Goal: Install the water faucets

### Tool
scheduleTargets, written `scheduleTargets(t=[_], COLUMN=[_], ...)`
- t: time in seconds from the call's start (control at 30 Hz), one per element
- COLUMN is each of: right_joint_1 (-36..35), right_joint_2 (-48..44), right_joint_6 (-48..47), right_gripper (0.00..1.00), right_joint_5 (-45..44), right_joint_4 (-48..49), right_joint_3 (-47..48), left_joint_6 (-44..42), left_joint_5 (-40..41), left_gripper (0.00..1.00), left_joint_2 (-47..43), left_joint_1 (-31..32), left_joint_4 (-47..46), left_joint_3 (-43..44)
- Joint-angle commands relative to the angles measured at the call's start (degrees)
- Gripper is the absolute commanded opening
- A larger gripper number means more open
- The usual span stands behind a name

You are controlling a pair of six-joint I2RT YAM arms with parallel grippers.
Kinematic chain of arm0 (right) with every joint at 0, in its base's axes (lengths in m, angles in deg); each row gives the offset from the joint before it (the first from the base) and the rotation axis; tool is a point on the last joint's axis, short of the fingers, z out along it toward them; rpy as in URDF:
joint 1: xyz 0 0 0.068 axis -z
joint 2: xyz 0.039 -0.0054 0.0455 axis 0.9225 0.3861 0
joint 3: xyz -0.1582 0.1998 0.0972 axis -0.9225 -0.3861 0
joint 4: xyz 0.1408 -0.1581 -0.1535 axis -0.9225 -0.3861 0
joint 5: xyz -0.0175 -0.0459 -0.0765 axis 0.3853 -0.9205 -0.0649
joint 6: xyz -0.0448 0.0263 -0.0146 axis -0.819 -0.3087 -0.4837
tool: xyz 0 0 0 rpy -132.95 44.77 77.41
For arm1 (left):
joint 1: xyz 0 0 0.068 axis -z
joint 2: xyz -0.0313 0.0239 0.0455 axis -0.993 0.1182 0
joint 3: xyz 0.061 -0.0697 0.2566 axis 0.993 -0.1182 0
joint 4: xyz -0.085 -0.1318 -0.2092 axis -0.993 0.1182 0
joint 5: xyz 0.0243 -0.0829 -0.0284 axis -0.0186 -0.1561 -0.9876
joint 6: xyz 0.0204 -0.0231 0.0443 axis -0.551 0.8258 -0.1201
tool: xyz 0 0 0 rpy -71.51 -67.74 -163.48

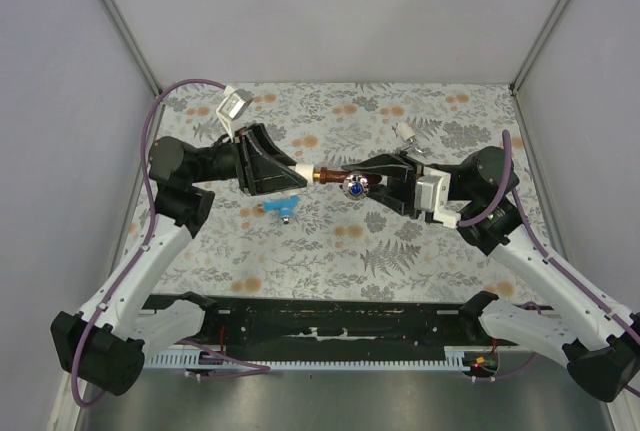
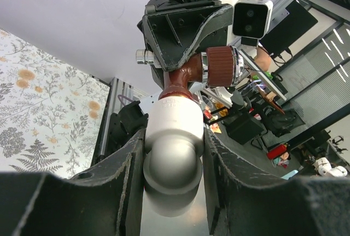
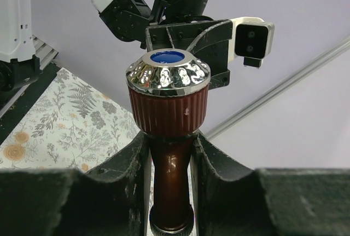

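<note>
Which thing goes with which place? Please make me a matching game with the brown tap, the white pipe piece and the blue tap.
Things:
1. brown tap
2. white pipe piece
3. blue tap

Places:
A. lying on the flowery table
B. in the left gripper
C. in the right gripper

Pairs: 1-C, 2-B, 3-A.

Readable text: none in any view.
Reddish-brown metal faucet with ribbed round knob (image 3: 168, 110): chrome cap carries a plain blue disc, no lettering.
White box-shaped wrist camera (image 3: 252, 40): no legible marking.
Bench (image 1: 420, 251): floral print only.
</note>
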Motion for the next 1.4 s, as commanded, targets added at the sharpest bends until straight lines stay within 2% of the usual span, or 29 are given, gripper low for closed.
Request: scheduleTargets(t=[0.0, 0.43, 0.87, 1.17, 1.37], right_joint_1=[-0.3, -0.6, -1.0, -1.0, -1.0], right_joint_2=[1.0, 3.3, 3.7, 3.5, 3.7], right_joint_6=[-0.1, 0.5, 8.6, 16.6, 22.0], right_gripper=[0.0, 0.0, 0.0, 0.0, 0.0], right_joint_5=[1.1, 1.6, -0.7, -2.6, -3.4], right_joint_4=[-0.2, -2.6, 2.6, 7.6, 10.5], right_joint_3=[0.0, 1.9, -1.4, -3.6, -4.3], left_joint_6=[2.0, -5.8, -9.1, -9.8, -13.9], left_joint_5=[-0.8, 0.9, 2.8, 2.8, 3.1], left_gripper=[0.02, 0.02, 0.02, 0.02, 0.02], left_joint_2=[-0.7, -1.8, -3.9, -5.6, -5.7], left_joint_1=[0.3, 2.1, 3.4, 3.8, 4.2], left_joint_4=[-4.9, 3.7, 3.4, -1.6, 1.8], left_joint_3=[1.9, 2.7, 2.3, 0.2, -0.7])
